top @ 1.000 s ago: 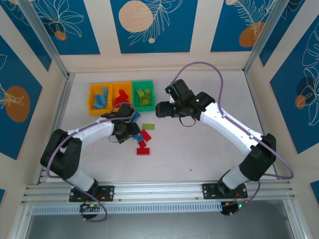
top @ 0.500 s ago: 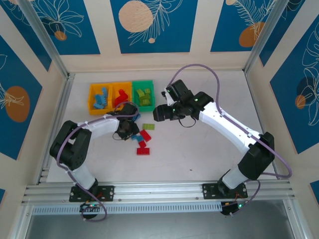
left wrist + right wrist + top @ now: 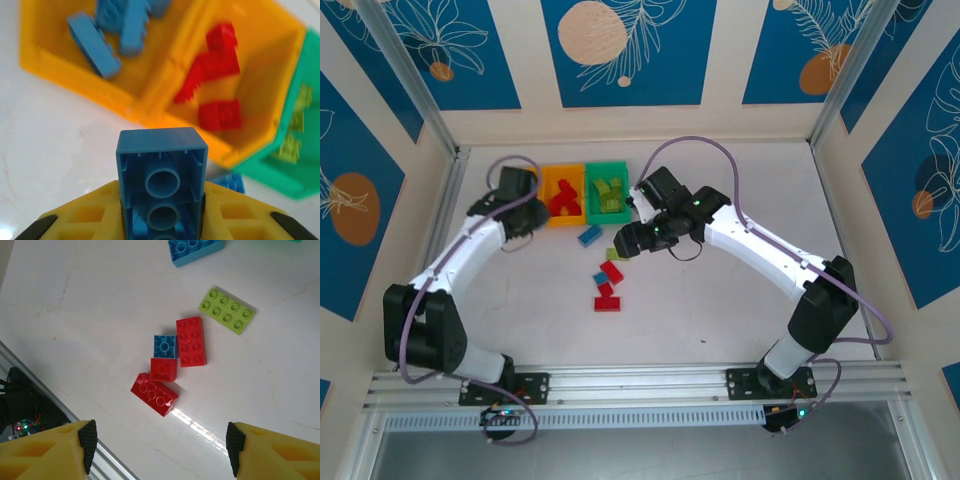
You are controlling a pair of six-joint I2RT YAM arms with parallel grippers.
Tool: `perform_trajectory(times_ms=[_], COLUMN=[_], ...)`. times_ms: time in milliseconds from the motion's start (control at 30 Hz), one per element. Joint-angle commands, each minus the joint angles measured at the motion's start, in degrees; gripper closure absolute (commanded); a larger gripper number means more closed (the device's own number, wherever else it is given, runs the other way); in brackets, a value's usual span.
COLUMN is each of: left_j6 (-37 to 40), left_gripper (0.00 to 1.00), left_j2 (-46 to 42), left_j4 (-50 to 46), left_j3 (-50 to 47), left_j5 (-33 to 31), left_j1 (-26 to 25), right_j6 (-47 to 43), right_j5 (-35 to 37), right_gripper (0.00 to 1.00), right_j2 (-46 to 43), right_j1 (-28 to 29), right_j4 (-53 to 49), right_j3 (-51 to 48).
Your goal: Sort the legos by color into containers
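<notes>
My left gripper is shut on a light blue lego, held just in front of the orange bin that holds blue legos. In the top view this gripper hangs over that end of the row of containers. The middle orange bin holds red legos, and the green bin holds lime ones. My right gripper is open above the loose legos: a red pair, a red flat brick, a small blue one, a lime one and a blue one.
The aluminium rail runs along the table's near edge, with both arm bases bolted to it. Side rails and patterned walls close in the table. Bare white tabletop lies to the right of the loose bricks.
My left gripper shut on a blue lego at the loose pile and swung up and left to the bins. My right gripper moved down and left over the pile, staying open.
</notes>
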Motion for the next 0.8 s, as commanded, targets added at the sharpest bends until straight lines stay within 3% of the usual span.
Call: perform_trajectory(times_ms=[0, 133, 200, 267, 333, 600, 767], left_j6=[7.59, 7.52, 7.88, 8.87, 9.27, 7.65, 14.48], left_gripper=[0.74, 0.71, 0.64, 0.48, 0.44, 0.42, 0.44], left_j2=[9.16, 18.93, 22.87, 25.78, 25.92, 9.68, -4.60], left_j4=[-1.58, -1.00, -0.78, -2.16, -2.68, 0.46, -1.35], left_j3=[8.08, 16.79, 21.11, 25.38, 26.95, 17.34, 10.08], left_j5=[1.31, 5.73, 8.43, 9.88, 10.19, 13.87, 13.97], left_j1=[4.27, 8.31, 9.34, 9.70, 9.72, 8.92, 2.31], right_j6=[1.79, 2.16, 2.30, 2.44, 2.98, 6.59, 5.16], right_j5=[0.61, 1.50, 2.05, 2.18, 2.52, 7.15, 11.76], right_gripper=[0.29, 0.29, 0.29, 0.28, 0.28, 0.27, 0.26], right_j2=[-0.48, -1.25, -2.37, -3.69, -4.35, -1.95, 3.66], right_j1=[-0.31, -0.15, -0.05, 0.02, 0.04, 1.48, 1.51], right_j4=[0.13, -1.36, -1.53, -1.14, -1.15, 1.00, 3.71], right_j3=[0.97, 1.06, 0.17, -0.86, -1.59, -2.55, -2.45])
